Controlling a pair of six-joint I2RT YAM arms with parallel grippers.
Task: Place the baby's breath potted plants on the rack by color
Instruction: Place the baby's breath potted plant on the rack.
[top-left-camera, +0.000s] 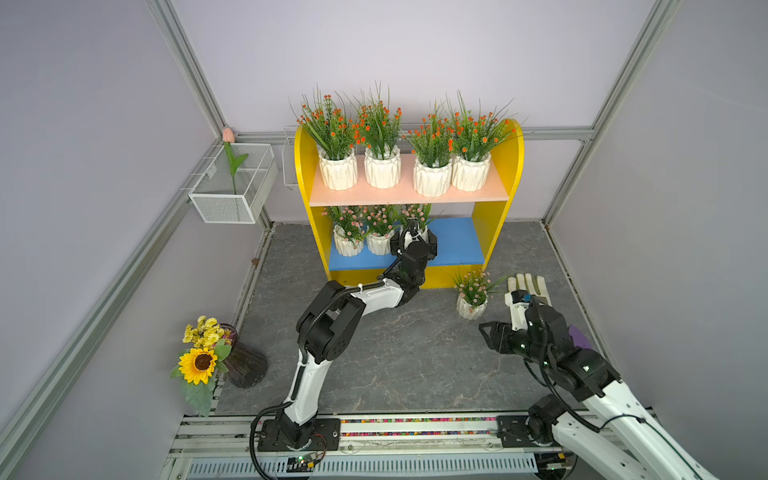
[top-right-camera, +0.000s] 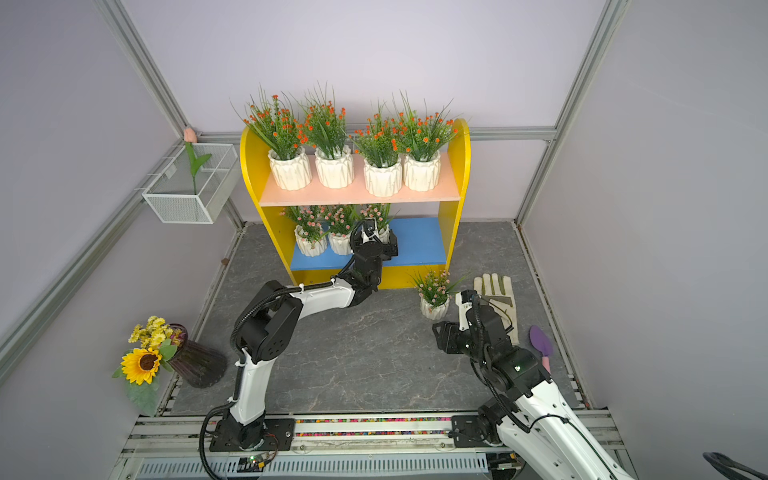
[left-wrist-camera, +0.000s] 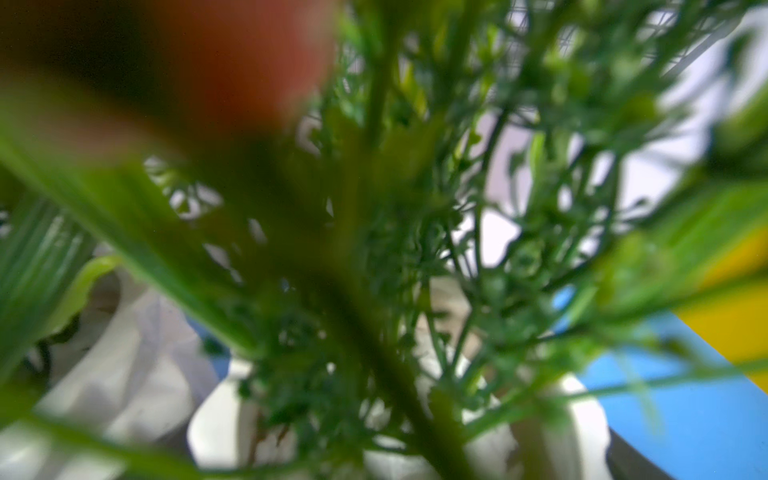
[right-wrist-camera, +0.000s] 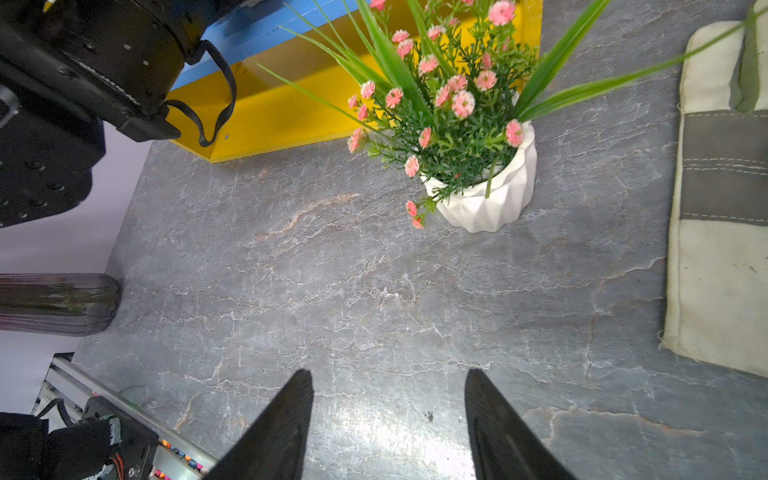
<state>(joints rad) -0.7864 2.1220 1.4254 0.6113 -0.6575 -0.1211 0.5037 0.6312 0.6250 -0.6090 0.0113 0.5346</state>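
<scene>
Near the desk's (top-left-camera: 415, 357) front right corner, the right gripper (right-wrist-camera: 388, 374) is hovering over bare stone, its jaws spread and holding nothing. Beyond it, one pink-flowered plant (right-wrist-camera: 486, 195) is standing on the desk just before the rack's (top-left-camera: 510, 174) right front foot, beside a work glove (top-left-camera: 536, 286). The left gripper (top-left-camera: 412, 236) is leaning in over the blue lower board (top-left-camera: 455, 241) at the third pink plant (top-left-camera: 417, 212), beside two more pink plants (top-left-camera: 348, 232). Whether its jaws are clasping the pot cannot be told. Four orange-flowered plants (top-left-camera: 382, 166) are lining the salmon upper board (top-left-camera: 399, 194).
</scene>
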